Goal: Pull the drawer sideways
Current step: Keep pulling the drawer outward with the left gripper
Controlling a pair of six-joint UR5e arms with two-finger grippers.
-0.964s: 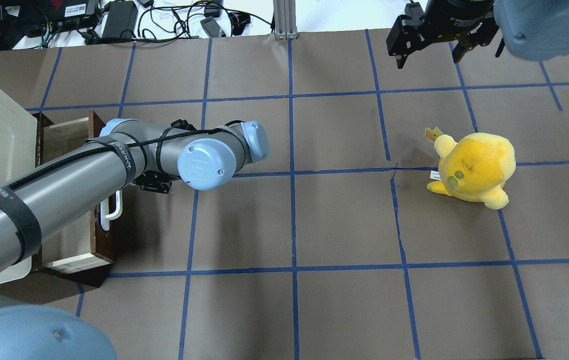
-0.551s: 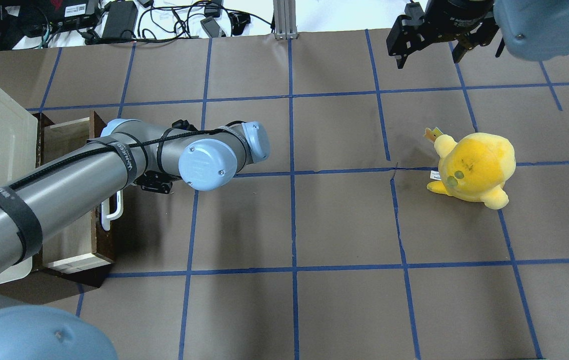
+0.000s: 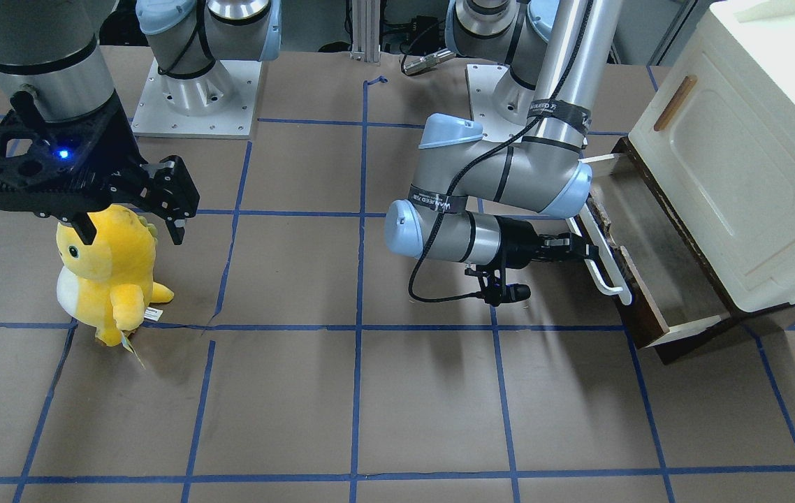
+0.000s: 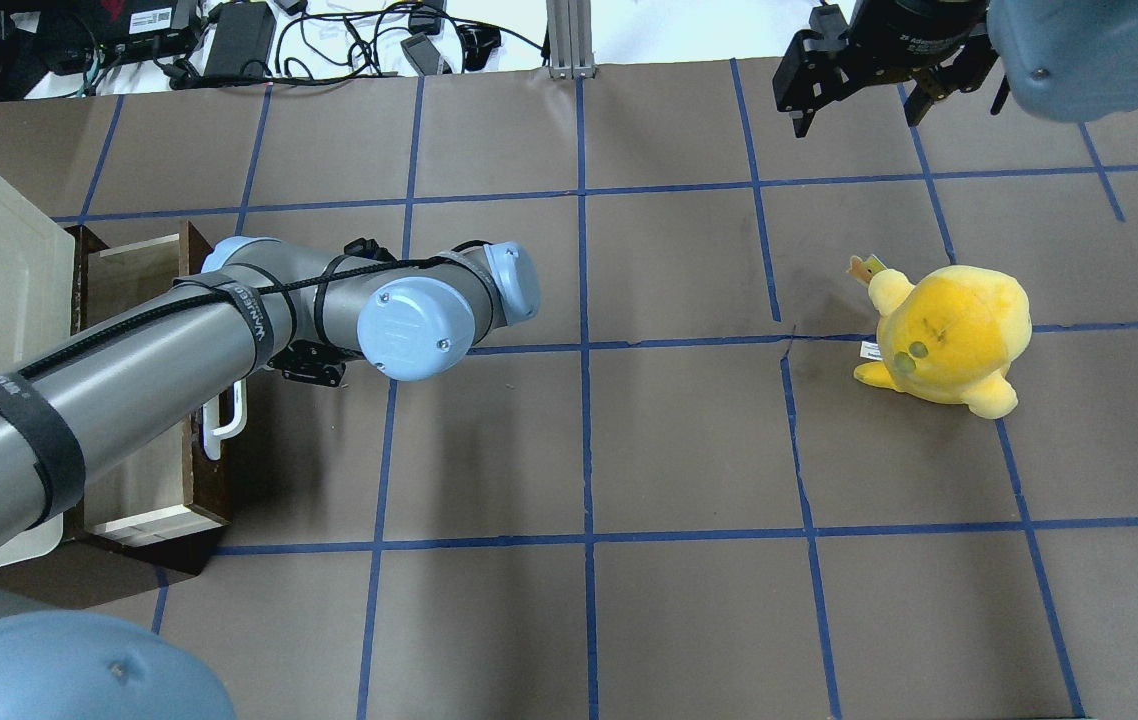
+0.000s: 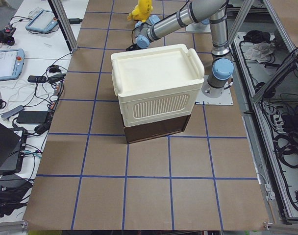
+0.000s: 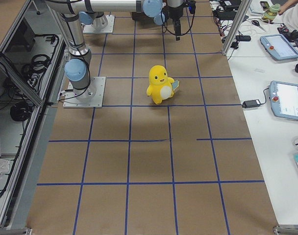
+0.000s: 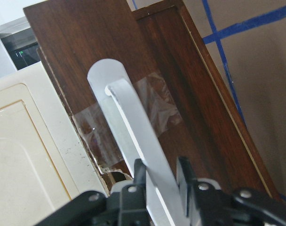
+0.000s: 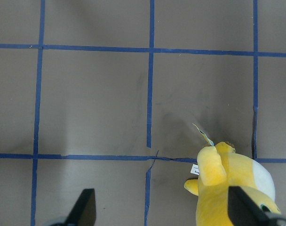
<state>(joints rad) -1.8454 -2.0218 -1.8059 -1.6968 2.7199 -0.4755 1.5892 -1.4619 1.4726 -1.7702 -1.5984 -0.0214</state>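
The drawer [image 3: 656, 262] is seen partly drawn out from beneath the cream cabinet [image 3: 740, 175] at the left end of the tabletop [image 3: 369, 391]. Its white bar handle [image 7: 133, 127] is clamped between the fingers [image 7: 184, 172] of the left gripper [image 3: 582, 250]. The right gripper [image 8: 162, 209] is held above a yellow plush toy [image 3: 107, 279], its fingers spread wide with nothing between them.

Bright even light, soft shadows, sharp focus throughout

Dark-stained wood drawer [image 7: 86, 52], chipped along one edge, with smooth white bar handle [image 7: 133, 125]; fuzzy cloth plush toy [image 4: 949, 335] on matt brown paper table cover [image 4: 689, 440].
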